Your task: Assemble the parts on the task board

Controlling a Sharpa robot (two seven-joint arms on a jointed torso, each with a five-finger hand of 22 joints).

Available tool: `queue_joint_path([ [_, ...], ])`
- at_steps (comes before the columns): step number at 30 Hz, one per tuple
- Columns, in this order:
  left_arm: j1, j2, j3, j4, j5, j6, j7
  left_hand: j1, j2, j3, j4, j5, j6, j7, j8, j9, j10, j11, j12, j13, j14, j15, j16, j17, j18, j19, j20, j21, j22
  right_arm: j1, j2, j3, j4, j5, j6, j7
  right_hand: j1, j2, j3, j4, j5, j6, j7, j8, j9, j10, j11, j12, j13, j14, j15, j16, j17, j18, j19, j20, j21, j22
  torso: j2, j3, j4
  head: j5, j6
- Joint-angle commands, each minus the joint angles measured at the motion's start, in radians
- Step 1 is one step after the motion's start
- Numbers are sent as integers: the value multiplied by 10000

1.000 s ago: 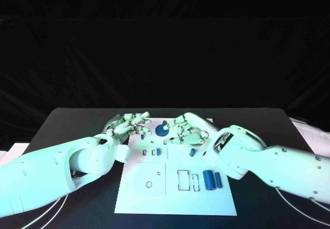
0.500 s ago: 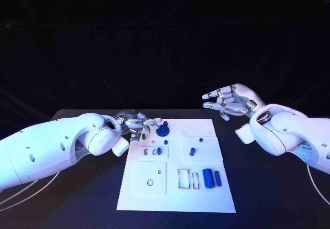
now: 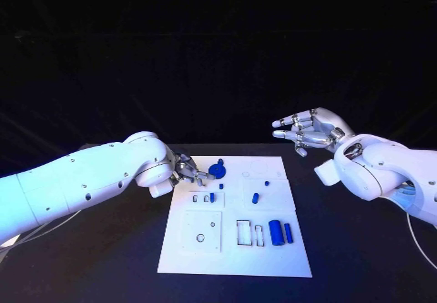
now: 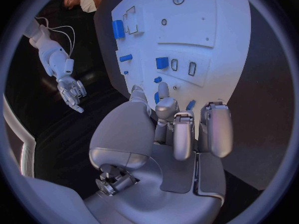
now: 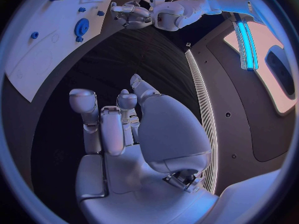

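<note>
I keep the left robot hand [image 3: 187, 172] curled, empty, beside the round part [image 3: 216, 169] for seating; the right robot hand [image 3: 309, 131] hangs spread, empty.

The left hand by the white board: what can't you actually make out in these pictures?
- Head view: the left palm is partly hidden behind its own white arm, so not all of it can be seen.
- Left wrist view: the fingers cover the task board edge beneath them; a small blue part peeks out between them, contact unclear.
- Head view: the small blue parts near the board's middle are too small to tell their shape.
</note>
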Motion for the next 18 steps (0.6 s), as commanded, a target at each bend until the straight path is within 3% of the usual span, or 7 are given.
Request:
queue_joint_path([
  [1,29,233,-12,-165,-600,809,-752,-356,-47,-204,7,-41,-125,-23,149,163,65,-44,139,128,1051,-56,24,2628,-164,335,-92,110,559,1,57,-15,-56,-353,279,8,-123,-25,-48,46,-42,-15,-2,-55,-17,10,10,-30,-13,373,-61,-52,-15,145,32,0,-51,-22,10,-12,-29,42,-32],
  [5,38,463,-24,-302,-619,1050,-778,-615,-45,-299,-2,-40,-203,-57,333,367,146,-74,281,294,1051,-81,24,2628,-198,384,-117,234,737,1,97,-26,-105,-439,260,-23,-134,-24,-55,50,-45,-17,-1,-56,-17,8,12,-32,-16,374,-60,-54,-16,144,34,0,-53,-23,25,-19,-29,56,-34],
  [18,27,980,-121,-669,-816,1663,-708,-377,61,-258,-28,-39,-336,-86,547,636,209,-101,403,443,1051,-104,24,2628,-228,422,-142,347,899,-7,273,-40,-302,-806,468,-70,-214,5,-104,90,15,-64,7,-82,-23,-19,21,-73,-59,380,-54,-70,-15,153,24,3,-109,-97,40,-14,-52,90,-111],
])
